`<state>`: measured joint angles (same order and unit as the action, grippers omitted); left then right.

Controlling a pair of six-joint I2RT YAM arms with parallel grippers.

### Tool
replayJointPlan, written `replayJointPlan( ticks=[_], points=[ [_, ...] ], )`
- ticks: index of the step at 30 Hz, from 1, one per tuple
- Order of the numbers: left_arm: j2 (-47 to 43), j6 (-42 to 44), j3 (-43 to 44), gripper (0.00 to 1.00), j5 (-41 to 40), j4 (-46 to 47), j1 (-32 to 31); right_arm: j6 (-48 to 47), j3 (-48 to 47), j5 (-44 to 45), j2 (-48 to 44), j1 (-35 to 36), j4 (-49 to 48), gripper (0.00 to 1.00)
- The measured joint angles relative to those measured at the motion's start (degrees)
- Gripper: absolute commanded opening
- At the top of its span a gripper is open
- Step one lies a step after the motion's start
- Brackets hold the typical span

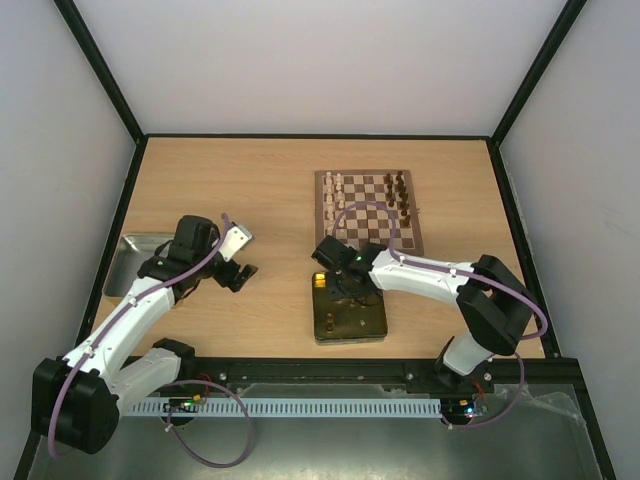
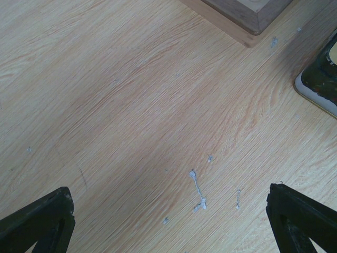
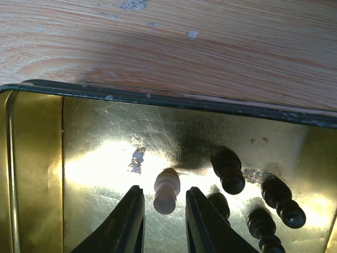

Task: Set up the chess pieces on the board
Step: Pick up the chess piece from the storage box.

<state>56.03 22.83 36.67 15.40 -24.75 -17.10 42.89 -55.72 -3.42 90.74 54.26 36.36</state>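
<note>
The board [image 1: 372, 207] lies at the back right of the table, with cream chess pieces [image 1: 333, 195] in rows on its left side and dark ones [image 1: 402, 195] on its right. My right gripper [image 3: 164, 192] reaches into the shiny gold tin [image 3: 95, 158], its jaws narrowly open. They straddle a cream piece [image 3: 167, 188] standing on the tin floor, with a thin gap on each side. Several dark pieces [image 3: 227, 168] stand just to the right of it. My left gripper [image 2: 168, 232] hangs wide open over bare table, holding nothing.
The gold tin [image 1: 348, 320] sits right in front of the board, near the table's front edge. A grey metal tray [image 1: 135, 262] lies at the far left. In the left wrist view a board corner [image 2: 247, 13] and the tin's rim [image 2: 321, 84] show.
</note>
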Motion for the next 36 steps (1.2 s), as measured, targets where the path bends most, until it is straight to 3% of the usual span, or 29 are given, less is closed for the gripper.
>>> replayJointPlan(
  ticks=[36],
  points=[
    [-0.02, -0.13, 0.0, 0.99, -0.04, 0.0, -0.04, 0.07, 0.98, -0.28, 3.89, 1.22, -1.86, 0.17]
  ],
)
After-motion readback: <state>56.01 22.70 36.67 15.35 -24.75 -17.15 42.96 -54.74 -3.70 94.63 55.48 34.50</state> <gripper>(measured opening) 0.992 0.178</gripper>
